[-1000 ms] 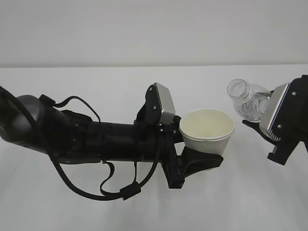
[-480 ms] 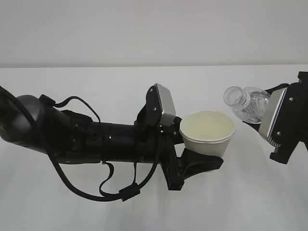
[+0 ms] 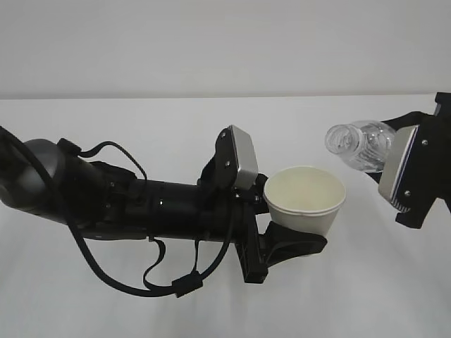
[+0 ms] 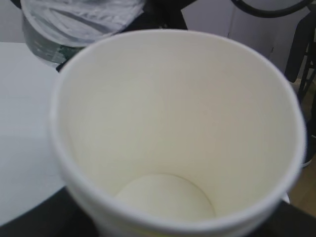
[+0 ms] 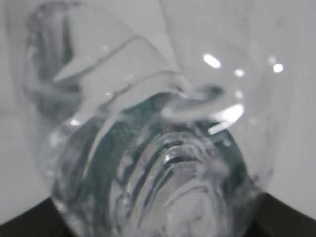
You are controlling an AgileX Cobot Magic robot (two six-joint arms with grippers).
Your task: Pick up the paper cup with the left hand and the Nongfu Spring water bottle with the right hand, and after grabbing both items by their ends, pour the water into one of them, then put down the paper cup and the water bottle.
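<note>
A white table is seen to fill the lower part of the exterior view, with a pale wall behind its far edge. Across the table's left half and middle the left arm is stretched, black and bulky, with loose cables looped below it and a silver-grey plate near its wrist. At the table's right edge the right arm is seen, black with a silver-grey plate facing the middle.

The bottle is held by the right gripper, whose jaws are spread part-way and closed round the bottle's base end; the fingertips themselves are hidden behind the plate. The bottle is tipped close to level, above the table's right part, with its uncapped neck pointed toward the middle, above and just right of the cup's rim and apart from it. In the right wrist view the clear ribbed body is shown up close, with water pooled inside it.

The cup is kept upright and off the table, near the table's middle, in the left gripper, whose jaws stand part-way apart and are clamped on its lower part. In the left wrist view the cup's cream inside is seen; whether any water lies in it cannot be told.
</note>
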